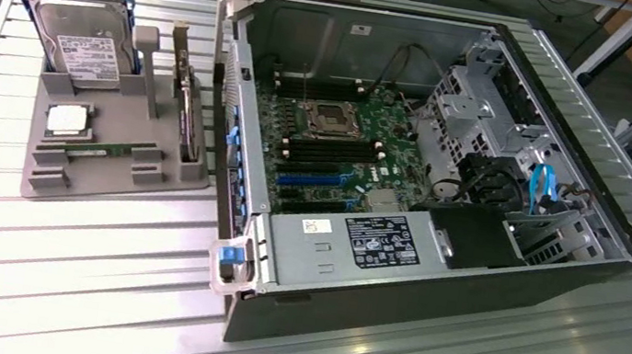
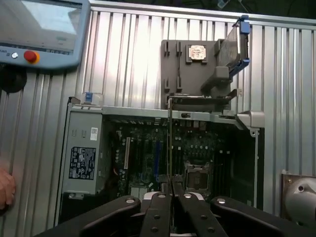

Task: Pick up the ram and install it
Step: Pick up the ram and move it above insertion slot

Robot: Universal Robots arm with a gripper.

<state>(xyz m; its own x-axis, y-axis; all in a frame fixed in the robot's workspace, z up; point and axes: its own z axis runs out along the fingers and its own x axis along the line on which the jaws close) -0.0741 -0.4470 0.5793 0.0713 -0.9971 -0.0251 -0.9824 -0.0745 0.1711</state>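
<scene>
Wrist view: I read the gripper (image 2: 171, 186) jaws as clamped on the ram (image 2: 170, 143), seen edge-on as a thin strip sticking out from between the fingers, over the open computer case (image 2: 148, 113) and its motherboard (image 2: 207, 143). Exterior view: a second ram stick (image 1: 97, 149) stands on its long edge in the grey fixture tray (image 1: 48, 186), to the exterior view's left of the case, just beside the processor chip (image 1: 67, 119).

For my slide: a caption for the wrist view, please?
Gripper holding the ram edge-on over the open computer case and its motherboard.
</scene>
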